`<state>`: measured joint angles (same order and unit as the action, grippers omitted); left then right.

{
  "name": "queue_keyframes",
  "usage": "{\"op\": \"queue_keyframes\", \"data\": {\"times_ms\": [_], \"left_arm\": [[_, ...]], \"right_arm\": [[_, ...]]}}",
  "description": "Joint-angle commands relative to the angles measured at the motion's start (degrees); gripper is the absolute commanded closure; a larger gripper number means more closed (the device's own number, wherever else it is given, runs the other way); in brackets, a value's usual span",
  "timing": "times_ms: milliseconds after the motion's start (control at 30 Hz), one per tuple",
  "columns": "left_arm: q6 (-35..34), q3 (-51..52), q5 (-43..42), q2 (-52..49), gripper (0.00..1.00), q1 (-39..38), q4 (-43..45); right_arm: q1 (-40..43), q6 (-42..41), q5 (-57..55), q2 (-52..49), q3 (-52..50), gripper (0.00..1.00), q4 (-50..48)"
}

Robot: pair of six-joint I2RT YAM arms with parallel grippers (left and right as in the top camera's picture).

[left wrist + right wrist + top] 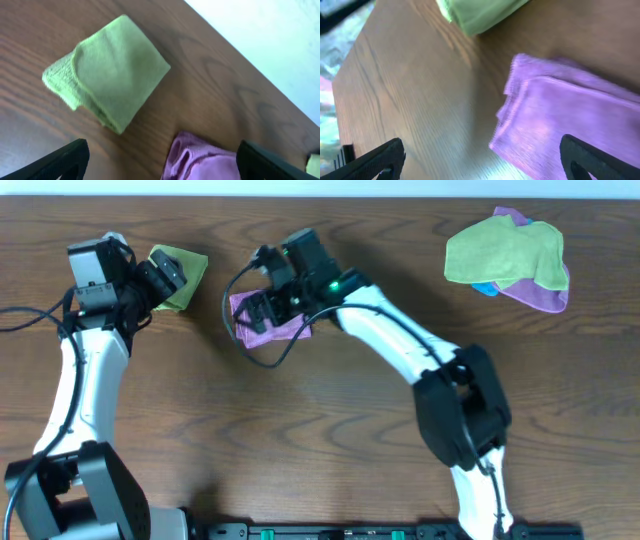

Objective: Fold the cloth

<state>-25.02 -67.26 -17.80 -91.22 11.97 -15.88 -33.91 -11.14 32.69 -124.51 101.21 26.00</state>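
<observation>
The mauve cloth (268, 328) lies folded into a small bundle on the wooden table, left of centre. My right gripper (262, 306) hovers just above it, open; in the right wrist view its dark fingers (375, 160) spread wide over the cloth's (570, 120) layered edge and hold nothing. My left gripper (168, 277) is farther left, over a folded lime-green cloth (186, 278). It is open too, and the left wrist view shows its fingertips (65, 162) wide apart, with the mauve cloth (200, 160) low in the frame between them.
The folded lime-green cloth (112, 72) lies apart from the mauve one. A loose pile at the back right holds a green cloth (505, 250) over a violet one (542, 294). The table's far edge (400, 196) runs close behind both arms.
</observation>
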Motion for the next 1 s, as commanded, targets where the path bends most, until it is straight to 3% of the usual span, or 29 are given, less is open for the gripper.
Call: {"op": "queue_keyframes", "data": {"times_ms": [0, 267, 400, 733, 967], "left_arm": [[0.79, -1.27, -0.26, 1.79, 0.05, 0.94, -2.45], [-0.50, -1.27, -8.02, 2.21, 0.05, 3.15, -9.73], [-0.76, -1.20, -10.60, 1.95, 0.05, 2.97, -12.94], [-2.93, -0.94, -14.78, 0.79, 0.05, 2.62, -13.88], [-3.06, -0.17, -18.86, 0.35, 0.05, 2.47, -14.03]], "right_arm": [[3.54, 2.58, -0.46, 3.63, 0.59, 0.01, 3.80], [12.28, 15.69, -9.55, 15.08, 0.42, 0.01, 26.47], [15.78, 19.87, -10.45, 20.63, -2.47, 0.01, 31.93], [22.97, 19.67, -10.10, 43.25, -31.15, 0.01, 21.62], [25.64, 12.74, -10.21, 61.22, -52.37, 0.01, 13.75]]}}
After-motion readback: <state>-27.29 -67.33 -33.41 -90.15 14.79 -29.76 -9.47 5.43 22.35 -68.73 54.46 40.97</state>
